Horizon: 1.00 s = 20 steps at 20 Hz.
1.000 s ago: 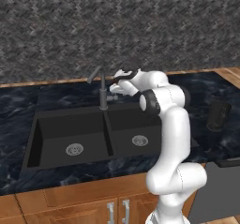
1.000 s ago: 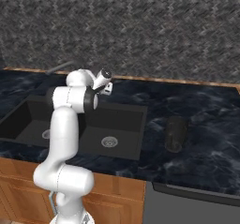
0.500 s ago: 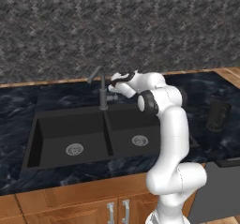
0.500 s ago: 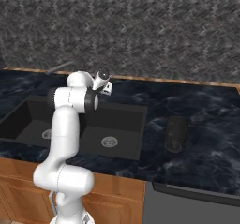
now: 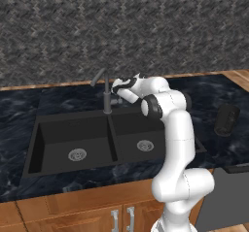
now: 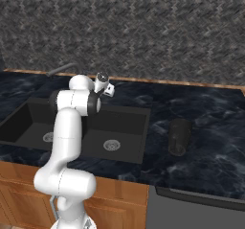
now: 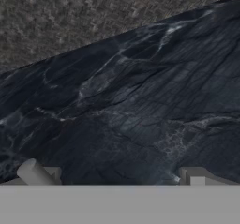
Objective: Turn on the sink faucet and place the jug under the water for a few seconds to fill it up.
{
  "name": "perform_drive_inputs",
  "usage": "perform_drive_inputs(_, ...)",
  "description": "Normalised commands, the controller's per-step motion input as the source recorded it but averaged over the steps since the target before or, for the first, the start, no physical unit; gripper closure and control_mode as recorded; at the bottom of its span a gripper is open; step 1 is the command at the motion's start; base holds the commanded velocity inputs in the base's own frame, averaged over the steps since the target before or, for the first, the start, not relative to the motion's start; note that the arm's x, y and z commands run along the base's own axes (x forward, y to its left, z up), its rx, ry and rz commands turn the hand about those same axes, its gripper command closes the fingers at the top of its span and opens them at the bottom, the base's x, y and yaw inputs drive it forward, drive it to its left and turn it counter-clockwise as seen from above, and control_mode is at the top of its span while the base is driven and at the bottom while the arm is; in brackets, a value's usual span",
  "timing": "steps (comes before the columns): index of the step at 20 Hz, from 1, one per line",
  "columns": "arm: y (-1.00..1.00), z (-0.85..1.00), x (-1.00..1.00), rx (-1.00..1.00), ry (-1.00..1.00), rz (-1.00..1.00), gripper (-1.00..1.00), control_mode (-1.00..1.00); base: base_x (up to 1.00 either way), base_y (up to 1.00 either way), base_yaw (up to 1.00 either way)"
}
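Though matte and black, a rectangular sink [image 5: 73, 129]; slim tubular faucet [image 5: 106, 92].

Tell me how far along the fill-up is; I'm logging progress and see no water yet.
Nothing looks finished: no stream falls from the sink faucet into the sink. In hand: the open gripper sits beside the faucet, apparently going for its lever, fingers empty. Left: turn the water on, fetch the jug standing on the counter to the right, and hold it under the flow.

Two rear base views, close hand view
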Motion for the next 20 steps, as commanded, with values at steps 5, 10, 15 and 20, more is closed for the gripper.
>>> perform_drive_inputs(5, 0.07, -0.01, 0.36, 0.00, 0.00, -0.10, -1.00, -1.00, 0.00, 0.00, 0.00)
perform_drive_inputs(10, 0.01, -0.01, 0.27, 0.00, 0.00, -0.05, -1.00, -1.00, 0.00, 0.00, 0.00)
perform_drive_inputs(15, 0.00, 0.00, 0.13, 0.00, 0.00, -0.02, -1.00, -1.00, 0.00, 0.00, 0.00)
perform_drive_inputs(20, 0.00, 0.00, 0.02, 0.00, 0.00, 0.00, 1.00, -1.00, 0.00, 0.00, 0.00)
